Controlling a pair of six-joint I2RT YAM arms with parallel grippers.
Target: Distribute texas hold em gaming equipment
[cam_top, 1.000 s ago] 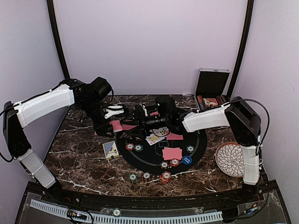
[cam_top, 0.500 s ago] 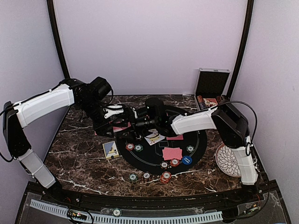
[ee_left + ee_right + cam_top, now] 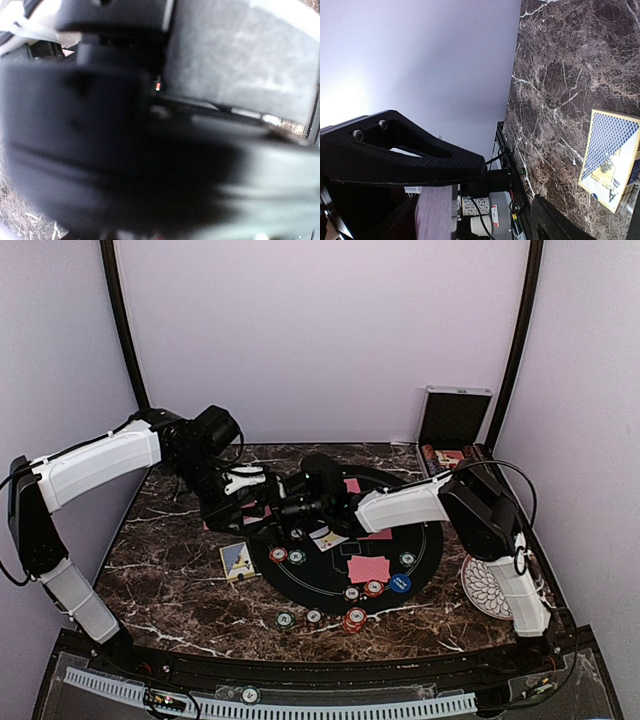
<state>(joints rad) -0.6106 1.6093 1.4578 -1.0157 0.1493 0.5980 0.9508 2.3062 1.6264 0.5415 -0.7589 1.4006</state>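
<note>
- The left gripper (image 3: 256, 508) and right gripper (image 3: 291, 510) meet almost tip to tip over the left rim of the black mat (image 3: 430, 540).
- I cannot tell whether either gripper is released or clenched. The left wrist view is a dark blur. The right wrist view shows one black finger (image 3: 405, 152) with a flat mauve edge below it that I cannot make out.
- Red-backed cards (image 3: 264, 513) show as a pink strip right under the two tips.
- Face-up cards (image 3: 329, 536) lie on the mat just beside the right gripper's fingers, on their right.
- A red chip (image 3: 279, 554) and a green chip (image 3: 297, 557) sit on the mat near the tips, on the side toward the bases.
- The card box (image 3: 236, 560) lies flat on the marble table (image 3: 160, 570), off the mat, near the left gripper's fingers.
- Farther from the tips, a red-backed pair (image 3: 368, 569) lies on the mat with the blue button (image 3: 400, 583) beside it.
- Well apart, toward the bases, a chip stack (image 3: 354, 620) stands on the marble.
- Farthest out are the plate (image 3: 490, 585), to the right, and the open case (image 3: 452, 430), at the back.
</note>
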